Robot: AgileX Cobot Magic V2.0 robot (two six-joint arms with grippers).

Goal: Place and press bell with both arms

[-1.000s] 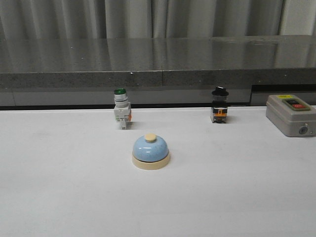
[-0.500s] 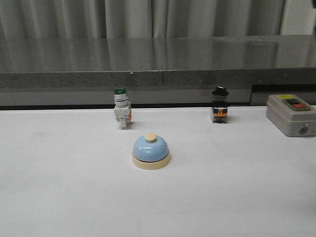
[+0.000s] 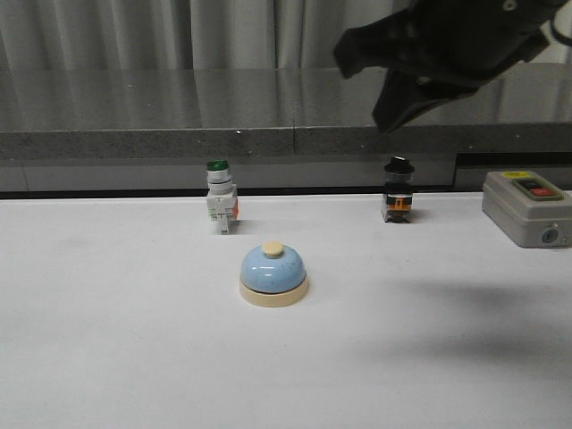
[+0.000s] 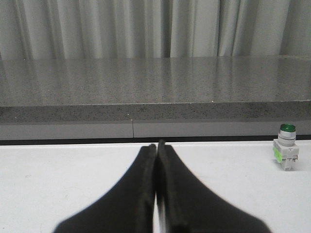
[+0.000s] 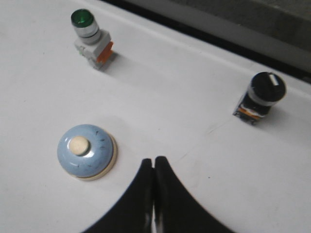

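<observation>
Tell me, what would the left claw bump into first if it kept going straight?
Probably nothing soon. The shut left claw points across bare table toward the grey ledge; the green switch sits off to the side.

Matte black arm (image 3: 447, 49); tapered black fingers (image 4: 141, 194).

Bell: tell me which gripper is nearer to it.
Right. The right gripper, shut, hangs above the table with the bell in its view. The left gripper, also shut, has no bell in its view, only the green-capped switch.
</observation>
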